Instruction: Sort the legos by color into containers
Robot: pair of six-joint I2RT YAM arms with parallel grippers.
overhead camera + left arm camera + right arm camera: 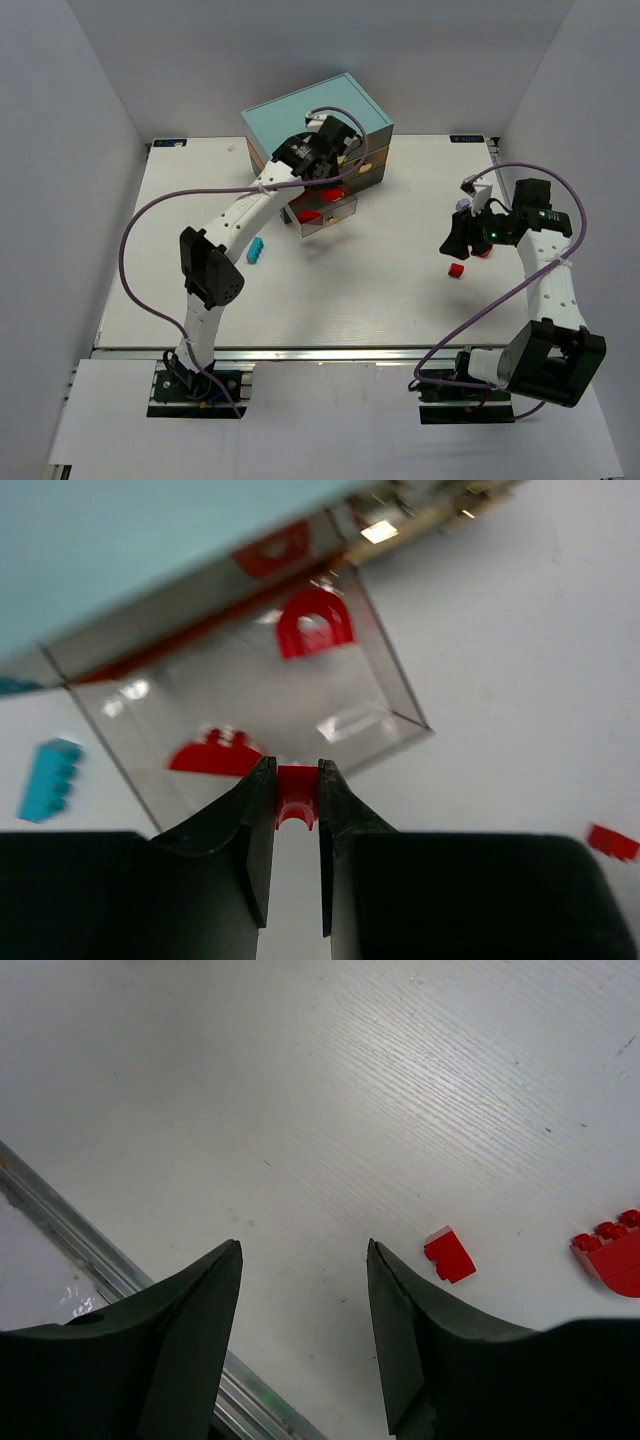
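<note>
My left gripper (pixel 296 780) is shut on a small red lego (pixel 296 798) and holds it over the near edge of a pulled-out clear drawer (pixel 385 695). Two red legos (pixel 313 625) lie in that drawer. In the top view the left gripper (pixel 325 180) is at the front of the light-teal-topped chest (pixel 315 115). My right gripper (pixel 303 1260) is open and empty above the table; in the top view it (pixel 462 238) is at the right. A small red lego (pixel 449 1255) lies just right of its right finger, and also shows in the top view (pixel 456 271).
A cyan lego (pixel 257 250) lies on the table left of the drawer and also shows in the left wrist view (pixel 50 778). A larger red piece (pixel 612 1260) lies at the right edge of the right wrist view. The table's metal front rail (pixel 60 1230) runs below the right gripper.
</note>
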